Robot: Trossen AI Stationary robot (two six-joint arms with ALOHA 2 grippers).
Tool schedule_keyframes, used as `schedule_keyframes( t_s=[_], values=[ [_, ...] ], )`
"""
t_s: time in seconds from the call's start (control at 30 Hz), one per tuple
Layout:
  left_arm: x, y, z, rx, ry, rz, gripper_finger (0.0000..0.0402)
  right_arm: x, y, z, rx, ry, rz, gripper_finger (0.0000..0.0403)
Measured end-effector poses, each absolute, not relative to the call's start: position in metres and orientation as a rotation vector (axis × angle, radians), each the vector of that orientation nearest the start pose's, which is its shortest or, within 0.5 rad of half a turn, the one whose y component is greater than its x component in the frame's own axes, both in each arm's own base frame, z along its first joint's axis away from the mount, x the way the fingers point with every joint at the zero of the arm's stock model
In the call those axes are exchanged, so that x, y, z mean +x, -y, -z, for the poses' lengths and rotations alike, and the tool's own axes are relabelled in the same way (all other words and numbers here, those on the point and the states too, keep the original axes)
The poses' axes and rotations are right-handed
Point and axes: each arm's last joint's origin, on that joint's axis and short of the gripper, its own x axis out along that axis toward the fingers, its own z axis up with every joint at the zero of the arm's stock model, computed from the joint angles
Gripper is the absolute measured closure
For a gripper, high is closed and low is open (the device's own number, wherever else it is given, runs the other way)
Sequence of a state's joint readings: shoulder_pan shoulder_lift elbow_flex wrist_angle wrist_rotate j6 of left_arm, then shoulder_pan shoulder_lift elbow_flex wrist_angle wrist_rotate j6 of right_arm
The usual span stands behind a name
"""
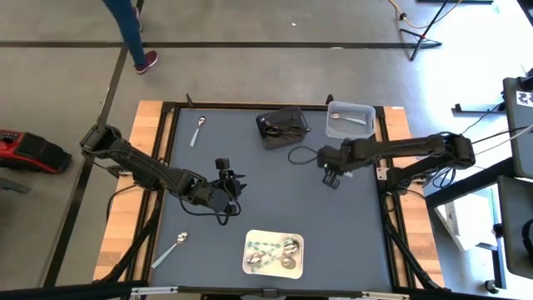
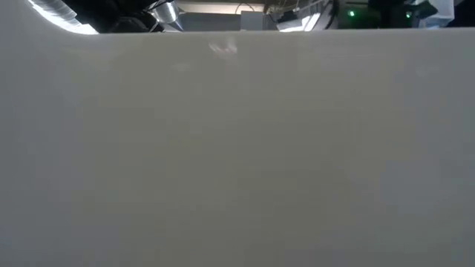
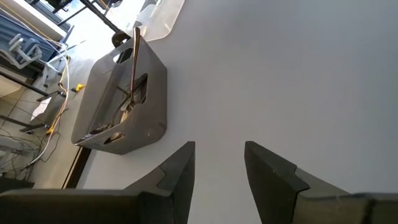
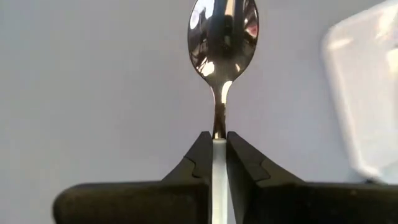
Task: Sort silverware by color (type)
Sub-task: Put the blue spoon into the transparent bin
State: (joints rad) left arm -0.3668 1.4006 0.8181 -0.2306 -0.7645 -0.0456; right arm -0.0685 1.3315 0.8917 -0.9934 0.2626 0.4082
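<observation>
Right wrist view: spoon (image 4: 222,31) in right pincer (image 4: 216,144)

A shiny silver spoon (image 4: 222,28) shows against the dull grey counter (image 1: 333,225). The bin (image 1: 281,127) is dark, the container (image 1: 350,119) clear, the tray (image 1: 273,253) white. Both hands are black: right hand (image 4: 216,140), left hand (image 3: 217,155).

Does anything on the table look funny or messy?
Two silver spoons lie loose on the mat, away from any bin: one near the far left edge, one near the front left. The dark bin sits crooked.
</observation>
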Motion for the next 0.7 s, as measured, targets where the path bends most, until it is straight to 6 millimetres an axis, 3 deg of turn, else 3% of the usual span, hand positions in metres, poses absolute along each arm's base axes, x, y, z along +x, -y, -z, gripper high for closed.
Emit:
schedule_keyframes(
  t_s=[0.3,0.5,0.7],
  values=[
    [0.263,0.079,-0.215,0.395,-0.681,-0.39,0.0267,0.194,0.074,-0.249,0.003,-1.22,0.775,0.0387],
    [0.263,0.079,-0.215,0.395,-0.681,-0.39,0.0267,0.191,0.114,-0.252,-0.106,-1.19,0.874,0.0387],
    [0.263,0.079,-0.215,0.392,-0.681,-0.392,0.0267,0.194,0.155,-0.245,-0.099,-1.127,0.967,0.0386]
  ],
)
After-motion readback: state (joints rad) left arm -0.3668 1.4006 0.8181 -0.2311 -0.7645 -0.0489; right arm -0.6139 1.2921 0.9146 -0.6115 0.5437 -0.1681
